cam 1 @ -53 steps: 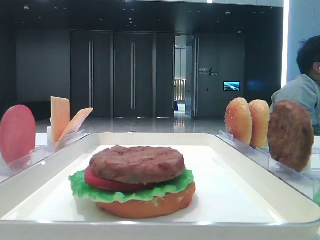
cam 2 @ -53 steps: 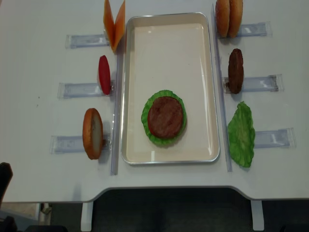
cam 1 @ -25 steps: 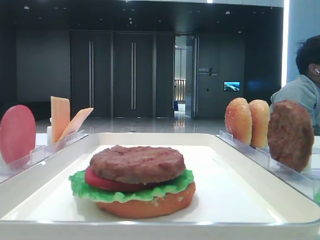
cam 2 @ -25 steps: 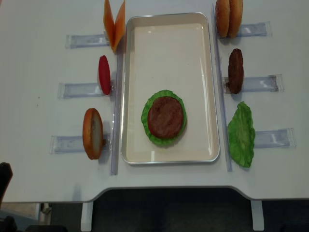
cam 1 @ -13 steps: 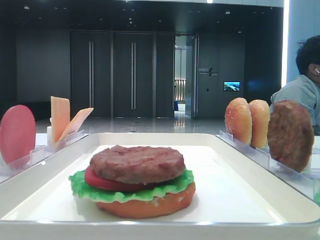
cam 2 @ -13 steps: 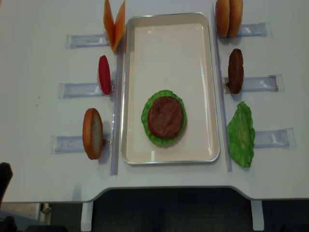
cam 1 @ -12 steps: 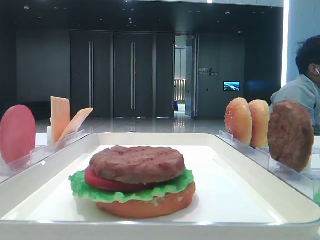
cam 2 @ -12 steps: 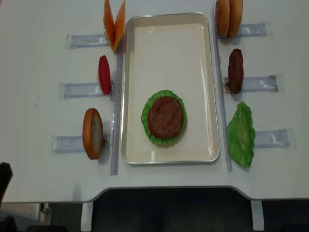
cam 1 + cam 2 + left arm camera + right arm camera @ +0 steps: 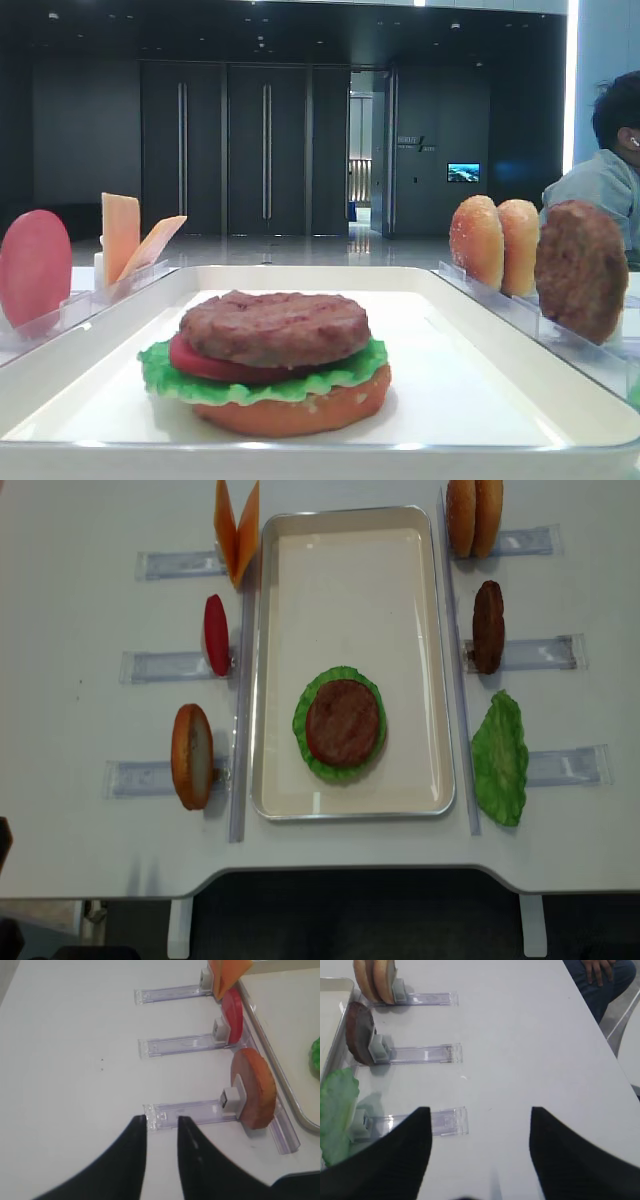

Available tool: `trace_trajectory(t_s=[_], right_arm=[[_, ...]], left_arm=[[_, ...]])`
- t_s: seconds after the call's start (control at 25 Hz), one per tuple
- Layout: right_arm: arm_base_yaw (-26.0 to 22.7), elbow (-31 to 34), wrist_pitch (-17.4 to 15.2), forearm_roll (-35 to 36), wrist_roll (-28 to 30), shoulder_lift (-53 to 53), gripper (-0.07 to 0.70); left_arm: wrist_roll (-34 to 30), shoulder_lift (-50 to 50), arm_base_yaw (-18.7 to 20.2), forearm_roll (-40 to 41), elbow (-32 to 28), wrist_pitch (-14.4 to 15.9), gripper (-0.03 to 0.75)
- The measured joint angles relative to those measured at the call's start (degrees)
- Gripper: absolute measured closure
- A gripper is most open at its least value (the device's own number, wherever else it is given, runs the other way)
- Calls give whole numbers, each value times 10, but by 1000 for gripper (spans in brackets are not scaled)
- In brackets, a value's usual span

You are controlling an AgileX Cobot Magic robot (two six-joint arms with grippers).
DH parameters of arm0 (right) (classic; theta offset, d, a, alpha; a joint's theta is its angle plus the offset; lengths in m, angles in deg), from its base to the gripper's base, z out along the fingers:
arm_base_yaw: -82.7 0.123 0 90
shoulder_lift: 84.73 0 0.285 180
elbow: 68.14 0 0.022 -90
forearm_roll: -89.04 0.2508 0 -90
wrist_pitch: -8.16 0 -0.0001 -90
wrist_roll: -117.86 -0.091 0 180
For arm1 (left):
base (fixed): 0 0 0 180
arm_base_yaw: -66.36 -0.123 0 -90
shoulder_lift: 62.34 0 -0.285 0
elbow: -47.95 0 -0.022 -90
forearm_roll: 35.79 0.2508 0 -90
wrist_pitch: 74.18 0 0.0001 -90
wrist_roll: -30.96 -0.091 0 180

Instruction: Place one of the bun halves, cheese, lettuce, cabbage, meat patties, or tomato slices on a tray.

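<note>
- A stack is already built on the tray [image 9: 432, 660]: bun half, lettuce [image 9: 160, 375], tomato, with a meat patty [image 9: 343, 723] on top.
- Cheese [image 9: 237, 528], a tomato slice [image 9: 215, 634] and a bun half [image 9: 253, 1089] are left in racks.
- The left gripper [image 9: 161, 1127] is seen with jaws narrowly parted and empty; the bun half lies ahead and to their right.
- The right gripper [image 9: 480, 1125] is seen wide open, nothing held; the spare lettuce leaf [image 9: 337, 1110] lies left of its jaws.
</note>
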Motion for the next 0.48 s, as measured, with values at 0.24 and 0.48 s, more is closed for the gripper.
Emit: trace_trajectory(t_s=[0.24,0.48], right_arm=[[0,0,0,0,0,0,213],[0,0,0,0,0,0,213]], left_arm=[[28,0,0,20,0,0,162],[37,0,0,28,0,0,113]])
